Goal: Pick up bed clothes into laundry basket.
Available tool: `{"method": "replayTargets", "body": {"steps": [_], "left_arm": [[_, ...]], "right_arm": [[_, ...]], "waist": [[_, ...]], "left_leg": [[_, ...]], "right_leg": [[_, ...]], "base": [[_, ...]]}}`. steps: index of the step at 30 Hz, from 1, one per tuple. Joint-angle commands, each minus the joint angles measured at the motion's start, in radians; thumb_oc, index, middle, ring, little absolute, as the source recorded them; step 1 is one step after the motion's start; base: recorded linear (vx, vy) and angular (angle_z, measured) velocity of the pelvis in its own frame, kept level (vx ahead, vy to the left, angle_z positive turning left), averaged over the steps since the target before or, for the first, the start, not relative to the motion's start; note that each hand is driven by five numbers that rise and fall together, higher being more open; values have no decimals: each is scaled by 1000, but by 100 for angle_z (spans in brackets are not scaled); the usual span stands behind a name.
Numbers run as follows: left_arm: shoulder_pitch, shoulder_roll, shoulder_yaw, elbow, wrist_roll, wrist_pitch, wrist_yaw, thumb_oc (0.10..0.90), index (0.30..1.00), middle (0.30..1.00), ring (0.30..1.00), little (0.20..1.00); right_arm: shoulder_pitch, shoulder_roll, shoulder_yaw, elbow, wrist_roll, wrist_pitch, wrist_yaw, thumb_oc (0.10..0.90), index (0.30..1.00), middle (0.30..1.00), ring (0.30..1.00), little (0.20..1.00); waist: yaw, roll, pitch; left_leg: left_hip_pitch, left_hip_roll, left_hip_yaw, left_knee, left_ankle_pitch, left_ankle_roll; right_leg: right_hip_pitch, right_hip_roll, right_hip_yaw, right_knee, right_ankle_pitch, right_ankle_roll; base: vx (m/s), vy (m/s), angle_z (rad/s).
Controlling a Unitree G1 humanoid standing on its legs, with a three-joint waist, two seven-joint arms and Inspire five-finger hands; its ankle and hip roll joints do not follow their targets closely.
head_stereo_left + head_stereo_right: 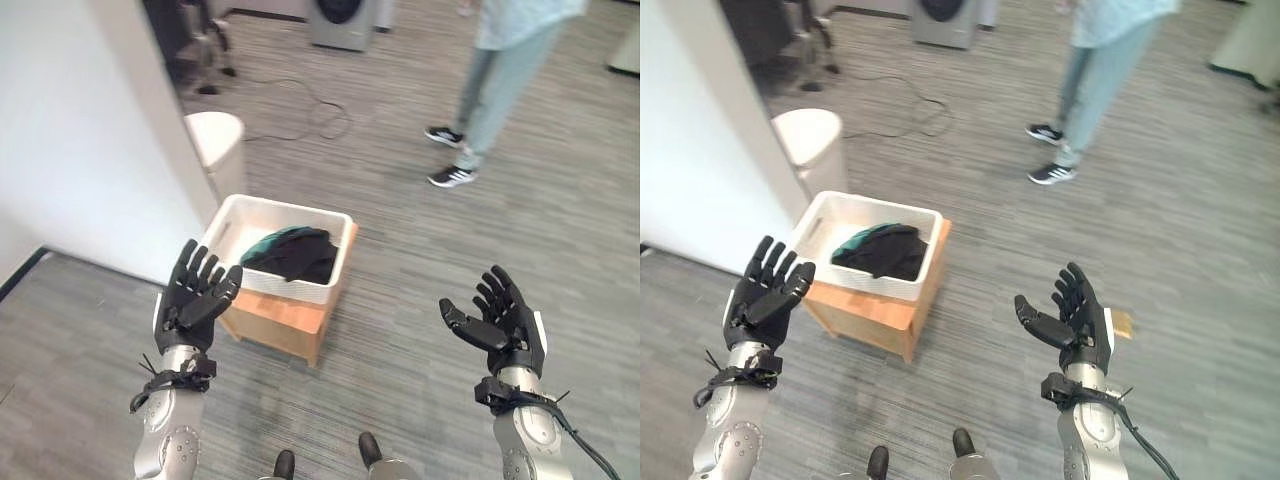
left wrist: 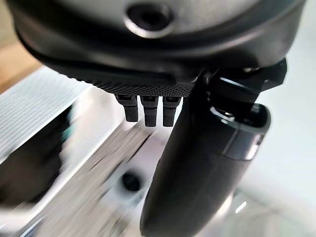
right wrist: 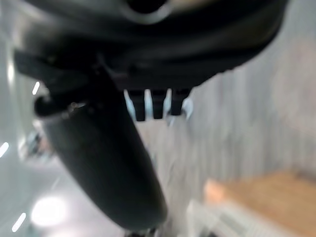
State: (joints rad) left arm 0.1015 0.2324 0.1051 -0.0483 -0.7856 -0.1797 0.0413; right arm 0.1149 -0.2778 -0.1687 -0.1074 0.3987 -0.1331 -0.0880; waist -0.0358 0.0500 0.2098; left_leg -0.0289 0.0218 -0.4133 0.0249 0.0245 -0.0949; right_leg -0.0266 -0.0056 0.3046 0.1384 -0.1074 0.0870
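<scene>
Grey plank floor (image 1: 420,250), frame centre: white laundry basket (image 1: 232,215) on wooden stand (image 1: 280,322) holds dark clothes (image 1: 295,252); left hand (image 1: 195,290) and right hand (image 1: 505,320) spread, empty.

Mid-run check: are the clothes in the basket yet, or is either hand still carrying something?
Looks done: dark and teal clothes lie inside the white laundry basket on the wooden stand. In hand: nothing; left hand and right hand are raised, open and empty. Left: no other clothes show on the floor.
</scene>
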Motion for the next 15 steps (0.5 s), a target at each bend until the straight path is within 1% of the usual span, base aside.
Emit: {"method": "replayTargets", "body": {"steps": [1,2,3,4,5,6,7,8,9,10,11,12,13,14,15], "left_arm": [[-7,112,73,-96,-14,-123,-17,800,900,900,900,900],[6,93,74,-90,-24,-119,-18,800,900,900,900,900],[5,92,74,-91,-24,-119,-18,800,900,900,900,900],[38,58,88,-75,-45,-119,-25,800,900,900,900,900],[75,24,106,-75,-70,-110,-36,800,900,900,900,900],[114,8,120,-69,-65,-91,-41,800,900,900,900,900],[141,6,134,-59,-53,-82,-38,800,900,900,900,900],[155,15,147,-52,-33,-77,-30,800,900,900,900,900],[155,25,159,-55,-25,-79,-26,800,900,900,900,900],[146,34,165,-58,-25,-83,-21,800,900,900,900,900],[138,42,168,-55,-24,-84,-21,800,900,900,900,900],[138,41,167,-72,-18,-79,-22,800,900,900,900,900],[138,34,169,-97,-12,-76,-26,800,900,900,900,900],[142,18,171,-110,-13,-71,-31,800,900,900,900,900],[139,-1,167,-117,-25,-71,-44,800,900,900,900,900]], "right_arm": [[-94,-37,8,-138,106,-150,63,800,900,900,900,900],[-98,-45,21,-135,127,-154,80,800,900,900,900,900],[-100,-46,20,-133,129,-155,81,800,900,900,900,900],[-149,-95,65,-131,85,-147,76,800,900,900,900,900],[-155,-106,66,-158,110,-128,96,800,900,900,900,900],[-150,-108,63,-177,134,-122,111,800,900,900,900,900],[-152,-102,70,-188,161,-123,122,800,900,900,900,900],[-147,-94,80,-193,177,-122,133,800,900,900,900,900],[-137,-90,86,-188,170,-124,125,800,900,900,900,900],[-127,-88,91,-188,167,-127,119,800,900,900,900,900],[-117,-85,95,-178,170,-130,108,800,900,900,900,900],[-103,-85,96,-169,173,-124,101,800,900,900,900,900],[-85,-89,97,-156,171,-115,96,800,900,900,900,900],[-79,-90,95,-151,168,-110,99,800,900,900,900,900],[-70,-91,84,-139,170,-106,106,800,900,900,900,900]], "waist": [[78,-57,-73],[113,-56,-47],[108,-52,-48],[161,-69,-10],[189,-98,15],[197,-135,26],[217,-180,38],[243,-218,49],[249,-238,49],[246,-256,46],[242,-268,37],[238,-274,29],[245,-272,29],[249,-258,23],[253,-244,14]], "left_leg": [[-165,-53,-12,39,88,-37],[-226,-61,-43,68,144,-65],[-231,-59,-51,68,149,-68],[-261,-66,-106,116,161,-68],[-265,-42,-94,242,172,-47],[-309,-22,-58,375,164,-10],[-357,-1,-62,513,165,19],[-402,4,-78,638,162,25],[-419,14,-86,689,170,20],[-417,49,-82,735,183,20],[-395,93,-76,763,181,24],[-389,112,-77,785,186,18],[-383,100,-49,882,170,6],[-360,97,-46,881,168,5],[-332,100,-30,852,165,0]], "right_leg": [[72,-25,45,14,-119,-1],[89,-14,20,4,-130,-18],[86,-11,15,2,-125,-17],[80,5,-8,36,-132,-38],[68,-13,-20,43,-116,-40],[60,-46,-38,37,-104,-41],[54,-84,-55,29,-93,-44],[48,-116,-76,21,-83,-49],[42,-131,-102,14,-76,-53],[29,-145,-131,8,-64,-58],[18,-158,-161,1,-60,-59],[11,-170,-202,-8,-58,-60],[3,-184,-251,-4,-58,-65],[0,-186,-290,-2,-60,-62],[0,-191,-346,-8,-62,-59]], "base": [[-366,-396,126],[-276,-276,132],[-394,-351,191],[-466,-268,187],[-631,-290,160],[-544,-168,98],[-452,-199,46],[-364,-231,76],[-359,-192,117],[-343,-116,176],[-344,-110,182],[-325,-164,156],[-287,-158,116],[-270,-138,155],[-163,-51,214]]}}
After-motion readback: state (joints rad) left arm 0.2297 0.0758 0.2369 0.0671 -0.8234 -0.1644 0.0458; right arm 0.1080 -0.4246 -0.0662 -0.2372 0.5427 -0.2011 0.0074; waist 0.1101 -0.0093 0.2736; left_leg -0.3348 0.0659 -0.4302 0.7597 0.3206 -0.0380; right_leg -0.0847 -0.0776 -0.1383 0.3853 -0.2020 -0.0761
